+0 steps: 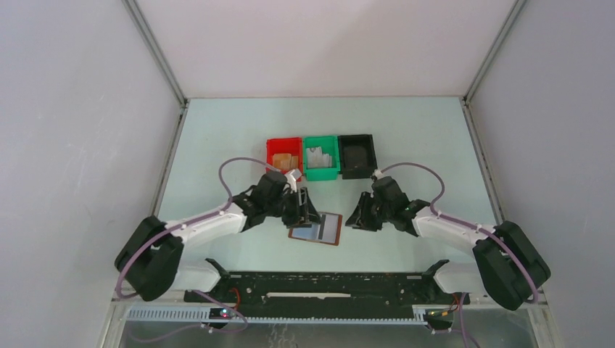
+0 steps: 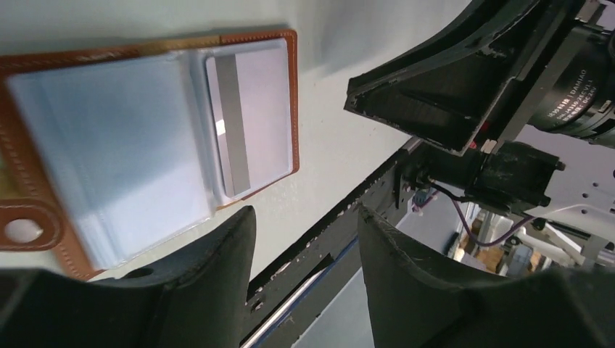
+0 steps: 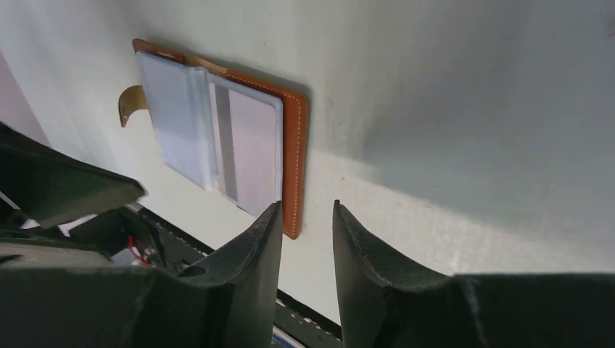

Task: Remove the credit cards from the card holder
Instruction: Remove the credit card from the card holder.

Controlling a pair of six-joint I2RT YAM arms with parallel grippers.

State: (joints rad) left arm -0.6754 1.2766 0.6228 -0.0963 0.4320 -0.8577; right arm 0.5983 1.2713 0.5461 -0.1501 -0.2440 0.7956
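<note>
Open card holder (image 1: 316, 230), a flat brown leather two-panel wallet with stitched edges and pale blue-grey inner faces, lying spread on the pale green bench (image 1: 217, 145) between the two arms, nearer the arm bases than the bins. Its small brown side tab (image 3: 130, 105) juts from one short edge. One thin rectangular credit card (image 2: 254, 116), its face pale grey with a darker band along its length, sits inside the clear sleeve of one panel; the other panel's sleeve (image 2: 109, 145) reflects light and its contents cannot be told.

Left gripper (image 2: 304, 217): black fingers spread wide with nothing between them, at the far left corner of the card holder; whether it touches cannot be told. Right gripper (image 3: 306, 217): fingers parted by a narrow gap, empty, just beside the card holder's right edge and apart from it in the top view.

Behind the card holder, a row of three square bins touching side by side: red bin (image 1: 283, 154) holding tan blocks, green bin (image 1: 321, 157) holding pale pieces, black bin (image 1: 357, 155).
</note>
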